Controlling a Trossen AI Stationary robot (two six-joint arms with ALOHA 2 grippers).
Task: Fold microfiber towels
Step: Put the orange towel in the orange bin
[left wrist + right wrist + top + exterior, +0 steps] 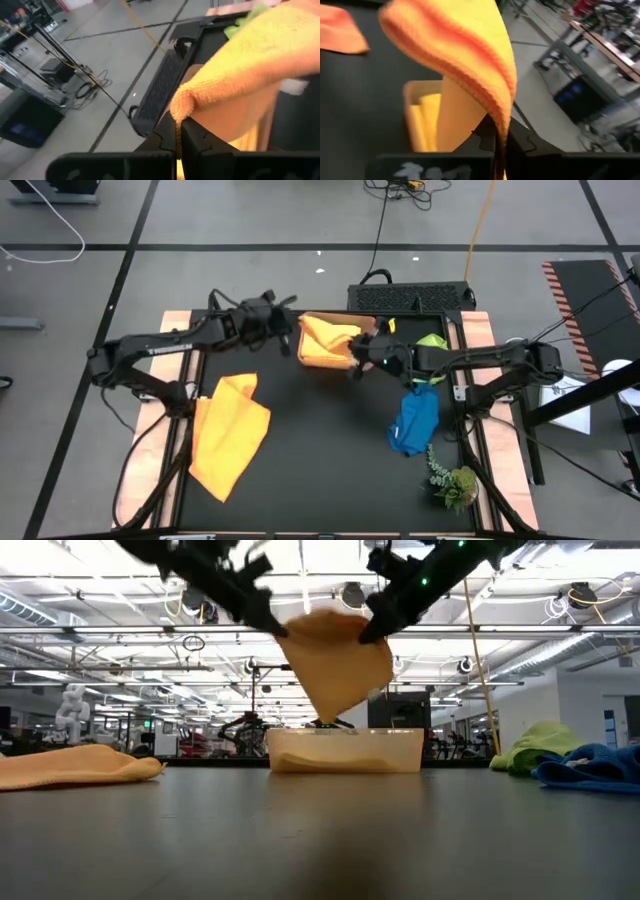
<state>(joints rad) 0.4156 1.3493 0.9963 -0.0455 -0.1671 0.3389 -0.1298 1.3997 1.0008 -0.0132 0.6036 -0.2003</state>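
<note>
A folded yellow-orange microfiber towel (335,665) hangs in the air above the tan tray (345,752), stretched between my two grippers. My left gripper (293,336) is shut on its left upper corner and my right gripper (358,368) on its right upper corner. A second orange towel (230,432) lies loosely folded on the table's left half. A blue towel (414,420) lies crumpled at the right, and a lime green one (432,340) lies behind it. Something yellow (426,120) lies inside the tray. My left gripper pinches a bunched upper corner of the folded towel (179,109) between its two fingers, coming in nearly level from the table's left. The towel spreads away from the fingers, lifted clear of the tray. My right gripper pinches the opposite upper corner (503,127), several layers thick, between its two fingers, coming in nearly level from the table's right. The cloth arches up from the fingers and hangs down over the tray without touching it.
A small leafy plant sprig (455,485) lies near the front right corner. A dark slatted box (410,298) stands just behind the tray. Bare black table shows in the middle and toward the near edge.
</note>
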